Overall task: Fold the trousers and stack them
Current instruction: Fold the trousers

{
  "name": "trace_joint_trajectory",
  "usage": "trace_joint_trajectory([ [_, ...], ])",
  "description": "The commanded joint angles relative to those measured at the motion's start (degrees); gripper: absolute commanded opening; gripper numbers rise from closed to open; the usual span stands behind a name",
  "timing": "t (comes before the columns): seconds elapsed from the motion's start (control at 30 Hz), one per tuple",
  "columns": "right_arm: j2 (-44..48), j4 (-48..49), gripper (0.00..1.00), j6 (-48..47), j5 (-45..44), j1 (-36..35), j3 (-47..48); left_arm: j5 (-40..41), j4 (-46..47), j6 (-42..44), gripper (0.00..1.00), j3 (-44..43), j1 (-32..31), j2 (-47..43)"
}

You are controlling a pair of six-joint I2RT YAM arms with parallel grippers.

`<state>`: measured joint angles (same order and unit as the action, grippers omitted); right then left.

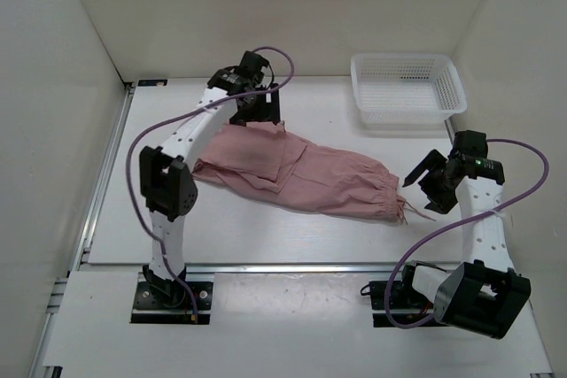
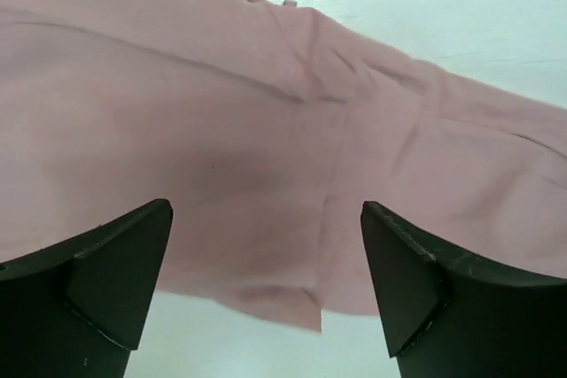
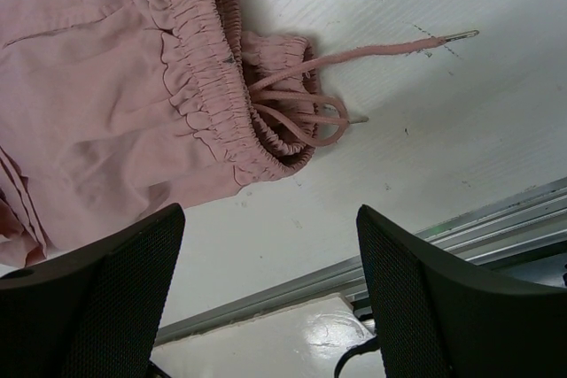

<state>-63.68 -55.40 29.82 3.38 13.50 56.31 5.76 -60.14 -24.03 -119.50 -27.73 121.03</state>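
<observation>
Trousers span the bench, with open room along its near edge. The left end effector and right end effector are spread wide and empty.

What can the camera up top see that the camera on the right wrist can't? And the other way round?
Only the top camera shows the white basket at the far side and the left gripper above the pink trousers. Only the right wrist camera shows the shiny metal tips on the drawstrings and the little gathers of the elastic close up. Both show the trousers' gathered end lying on the white table.
</observation>
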Motion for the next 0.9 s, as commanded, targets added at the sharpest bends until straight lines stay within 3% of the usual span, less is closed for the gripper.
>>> trace_joint_trajectory([
  [0.0,1.0,0.6,0.83,-0.2,2.1,0.2,-0.8,0.3,-2.0,1.3,1.0,5.6,-0.1,-10.5],
  [0.03,1.0,0.6,0.83,-0.2,2.1,0.2,-0.8,0.3,-2.0,1.3,1.0,7.9,-0.1,-13.3],
  [0.1,1.5,1.2,0.83,-0.2,2.1,0.2,-1.3,-0.2,0.4,1.3,0.69,16.2,-0.7,-16.3],
  [0.13,1.5,1.2,0.83,-0.2,2.1,0.2,-1.3,-0.2,1.2,1.9,0.43,18.9,-0.8,-18.9],
  [0.17,1.5,1.7,0.83,-0.2,2.1,0.2,-1.9,0.5,2.1,1.9,0.27,21.7,-0.8,-20.0],
  [0.2,1.5,1.7,0.83,-0.2,2.7,0.2,-1.9,0.5,3.4,1.9,0.21,26.0,-1.4,-20.8],
  [0.23,1.5,2.3,0.83,-0.2,2.7,0.2,-2.6,0.5,3.4,1.9,0.21,27.5,-1.4,-21.4],
  [0.3,1.0,2.9,0.83,-0.2,3.3,0.2,-3.4,0.5,5.1,2.8,0.65,29.4,-2.9,-22.0],
  [0.37,1.0,3.5,0.83,-0.2,4.4,0.2,-4.3,4.0,5.1,4.5,0.97,30.1,-7.2,-22.0],
  [0.43,1.0,4.0,0.83,-0.2,5.1,0.2,-4.9,8.1,4.1,5.7,1.0,27.5,-10.9,-20.4],
  [0.63,1.5,4.0,0.83,-0.2,5.1,0.2,-4.9,9.4,3.5,5.1,0.95,20.5,-13.8,-11.8],
  [0.73,2.1,4.0,0.83,-0.2,5.1,0.2,-4.9,15.2,0.5,4.1,0.94,17.5,-14.9,-6.3],
  [0.87,2.1,4.0,0.83,-0.2,5.7,0.2,-4.9,18.6,-2.0,3.5,0.84,14.5,-16.1,-1.9],
])
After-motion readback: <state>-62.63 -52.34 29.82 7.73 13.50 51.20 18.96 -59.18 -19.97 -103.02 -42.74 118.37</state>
